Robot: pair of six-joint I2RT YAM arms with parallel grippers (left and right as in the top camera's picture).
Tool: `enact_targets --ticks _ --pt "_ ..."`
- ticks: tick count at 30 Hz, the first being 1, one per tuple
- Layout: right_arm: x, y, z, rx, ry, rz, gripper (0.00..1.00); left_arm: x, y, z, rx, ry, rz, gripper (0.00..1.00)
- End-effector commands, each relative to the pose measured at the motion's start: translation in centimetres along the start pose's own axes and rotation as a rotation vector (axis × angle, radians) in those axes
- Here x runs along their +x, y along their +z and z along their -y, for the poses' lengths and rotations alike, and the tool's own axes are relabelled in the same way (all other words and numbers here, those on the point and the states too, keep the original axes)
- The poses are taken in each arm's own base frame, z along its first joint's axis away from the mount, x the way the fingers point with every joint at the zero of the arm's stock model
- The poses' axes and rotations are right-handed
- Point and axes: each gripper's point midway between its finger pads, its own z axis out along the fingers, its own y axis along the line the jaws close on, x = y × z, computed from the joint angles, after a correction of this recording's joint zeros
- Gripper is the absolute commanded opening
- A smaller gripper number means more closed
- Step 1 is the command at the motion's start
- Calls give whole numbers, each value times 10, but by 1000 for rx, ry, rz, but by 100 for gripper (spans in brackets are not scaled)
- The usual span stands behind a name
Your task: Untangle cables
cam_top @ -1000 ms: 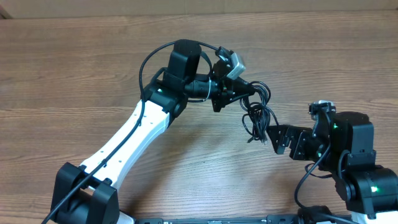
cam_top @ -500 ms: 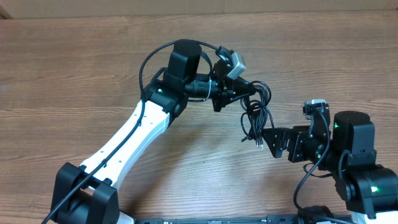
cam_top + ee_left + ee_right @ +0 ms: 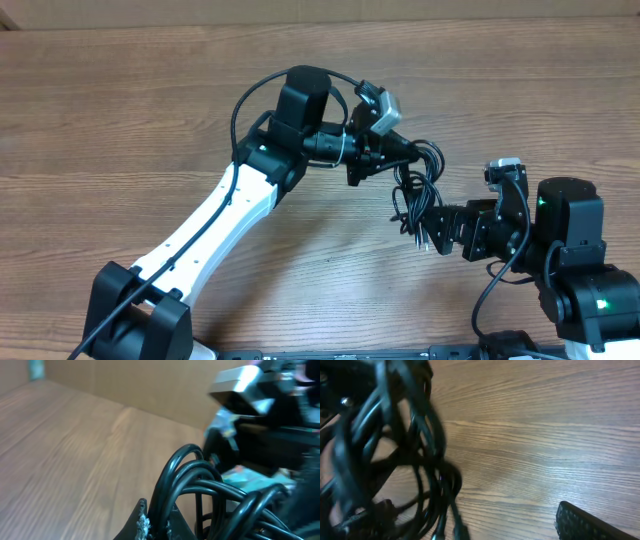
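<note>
The cables are a tangled bunch of thin black cords hanging from my left gripper, which is shut on their upper loops well above the table. In the left wrist view the loops pass between the two fingertips. My right gripper is open at the lower end of the bunch. In the right wrist view the cords hang blurred at the left, between the open jaws, with plug ends dangling well above the wood. I cannot make out a silvery tip.
The brown wooden table fills the overhead view. The left arm's white link crosses the middle left. The right arm's base stands at the lower right. A cardboard wall runs along the back.
My left gripper has shifted a little to the right with the cable bunch. My right gripper has moved left, closing in on the bunch's lower end.
</note>
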Motion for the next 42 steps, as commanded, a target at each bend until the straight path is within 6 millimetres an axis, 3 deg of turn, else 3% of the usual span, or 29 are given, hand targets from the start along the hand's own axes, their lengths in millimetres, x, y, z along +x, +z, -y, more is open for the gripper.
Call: enact_targets --ticks 1,3,7,13,20,25,33,37,42 --pt "-9 -3 8 61 -15 39 100 -13 2 47 209 44 18 4" --pt "-11 -4 18 119 2 53 100 -12 7 59 254 73 16 4" --pt "-17 -10 46 278 131 107 100 -11 11 57 236 78 12 4" --pt "-17 -13 55 332 176 125 100 8 14 13 -25 -24 -58 4" --pt "-18 -23 78 470 192 154 100 10 14 27 54 -46 -63 4" --pt "-10 -39 104 643 283 180 100 12 14 29 64 -57 -68 4" --pt "-10 -51 118 748 281 205 100 9 11 50 190 -49 -55 4" --pt "-22 -66 130 842 271 284 100 15 11 51 191 -70 -72 4" --pt "-50 -71 127 829 269 413 100 21 10 52 192 -85 -90 4"
